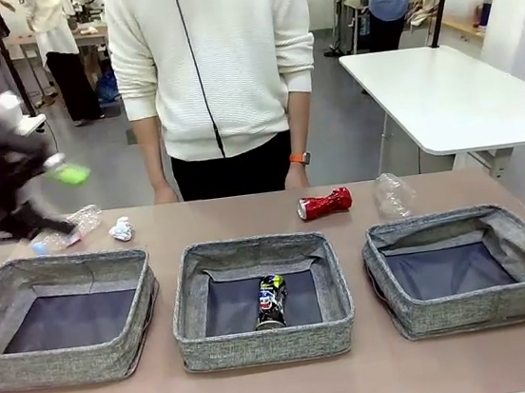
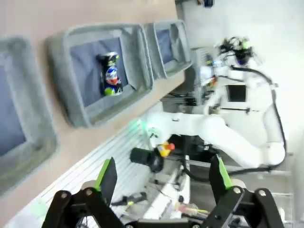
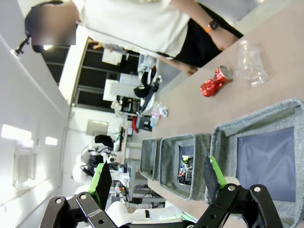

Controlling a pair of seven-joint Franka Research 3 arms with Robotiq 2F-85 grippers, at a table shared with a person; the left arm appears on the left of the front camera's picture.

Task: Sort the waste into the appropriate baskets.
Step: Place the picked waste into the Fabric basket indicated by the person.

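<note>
Tan table (image 1: 267, 392) holds the dark printed can (image 1: 272, 301), lying apparently sorted in the middle basket (image 1: 267, 347), while the crushed red can (image 1: 325, 204), clear bottle (image 1: 394, 195), pink-labelled bottle (image 1: 66, 232) and paper wad (image 1: 121, 230) wait behind, with left gripper (image 2: 161, 173) and right gripper (image 3: 156, 175) both spread and empty.

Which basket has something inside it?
The middle basket: a dark printed can lies on its bottom. The left basket and the right basket show just their bare dark bottoms.
</note>
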